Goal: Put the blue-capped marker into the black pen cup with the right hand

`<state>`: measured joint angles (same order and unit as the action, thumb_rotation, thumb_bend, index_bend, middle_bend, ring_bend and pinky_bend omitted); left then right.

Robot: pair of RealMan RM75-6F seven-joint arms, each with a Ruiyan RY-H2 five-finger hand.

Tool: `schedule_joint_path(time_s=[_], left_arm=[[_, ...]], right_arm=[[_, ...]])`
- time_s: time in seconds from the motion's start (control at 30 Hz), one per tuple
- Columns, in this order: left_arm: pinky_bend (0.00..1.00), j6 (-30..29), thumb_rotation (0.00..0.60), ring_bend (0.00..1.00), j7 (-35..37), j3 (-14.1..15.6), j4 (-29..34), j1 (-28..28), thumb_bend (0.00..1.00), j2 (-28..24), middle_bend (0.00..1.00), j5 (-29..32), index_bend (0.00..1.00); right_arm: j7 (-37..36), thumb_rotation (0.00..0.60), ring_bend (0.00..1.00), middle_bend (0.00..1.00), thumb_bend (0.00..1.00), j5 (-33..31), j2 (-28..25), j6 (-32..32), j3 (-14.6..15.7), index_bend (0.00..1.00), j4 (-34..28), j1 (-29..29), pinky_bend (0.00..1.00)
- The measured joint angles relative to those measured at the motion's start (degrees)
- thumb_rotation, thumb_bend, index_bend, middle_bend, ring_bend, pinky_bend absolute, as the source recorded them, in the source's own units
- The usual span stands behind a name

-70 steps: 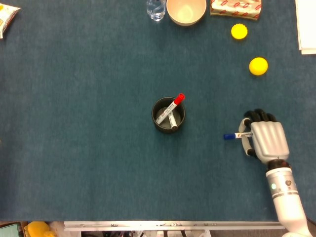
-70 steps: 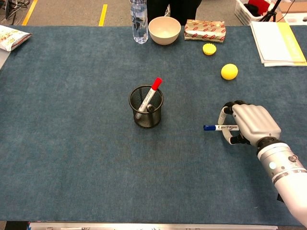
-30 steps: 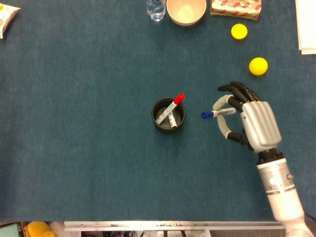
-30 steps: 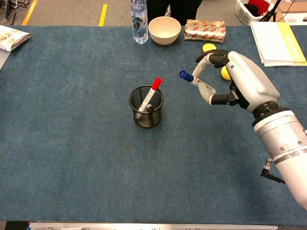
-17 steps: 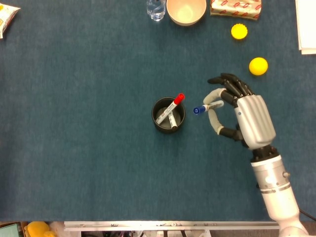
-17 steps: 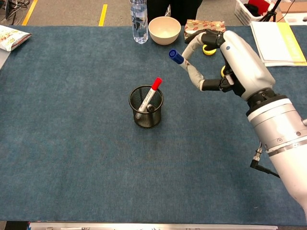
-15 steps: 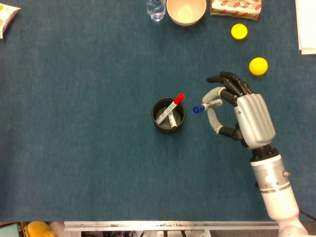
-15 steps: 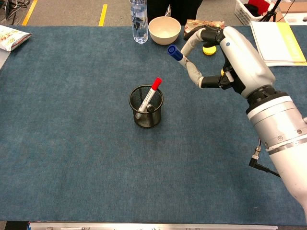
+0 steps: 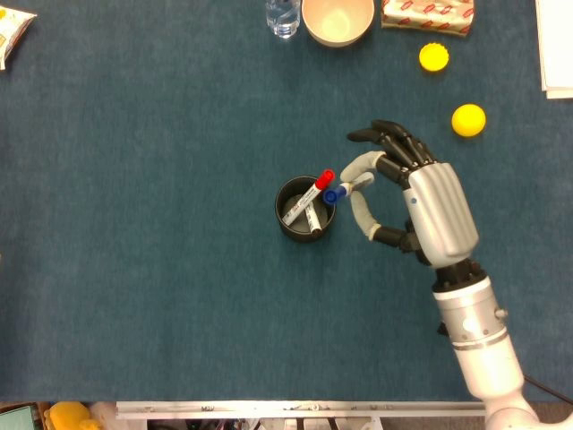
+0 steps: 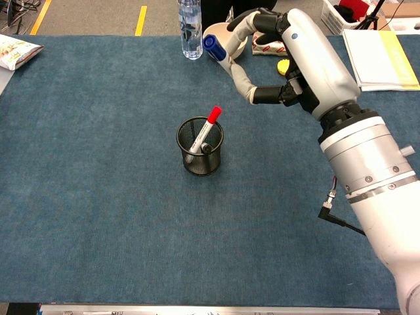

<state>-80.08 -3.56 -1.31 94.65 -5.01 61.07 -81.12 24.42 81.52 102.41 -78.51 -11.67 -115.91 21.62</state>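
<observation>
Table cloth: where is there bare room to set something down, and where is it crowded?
Bare: the wide stretch left of the black pen cup and the near strip. Crowded: the far edge, with bottle, bowl, packet, yellow ball.

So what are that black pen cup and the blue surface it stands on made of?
The black pen cup looks like matte wire mesh, probably metal: in the chest view the blue surface shows through its fine grid wall, under a solid rim. The blue table covering seems to be felt or short-pile fabric: dull, with a faint fuzzy mottling and no shine. Neither is certain from pictures alone.
</observation>
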Motion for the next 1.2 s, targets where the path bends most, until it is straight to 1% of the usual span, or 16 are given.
schedule_joint_path(time_s=[0.23,0.6,1.2], left_arm=[[0.45,0.4,0.600,0.28,-0.1,0.1,-0.1,-0.1,0.15,0.0,0.37,0.1,0.46],[0.45,0.8,0.600,0.28,-0.6,0.2,-0.1,-0.3,0.15,0.3,0.37,0.3,0.46],[0.45,1.0,0.600,0.28,-0.9,0.3,0.0,-0.4,0.15,0.2,0.37,0.5,0.46]], right_arm=[[-2.2,0.600,0.16,0.29,0.41,0.8,1.7,-0.3,-0.2,0.60,1.9,0.7,0.22],[-5.5,0.600,0.16,0.29,0.41,0.2,2.3,-0.4,-1.0,0.60,2.8,1.3,0.23],[-11.1,0.600,0.16,0.29,0.40,-0.6,3.5,0.5,-0.3,0.60,4.7,1.8,0.22]])
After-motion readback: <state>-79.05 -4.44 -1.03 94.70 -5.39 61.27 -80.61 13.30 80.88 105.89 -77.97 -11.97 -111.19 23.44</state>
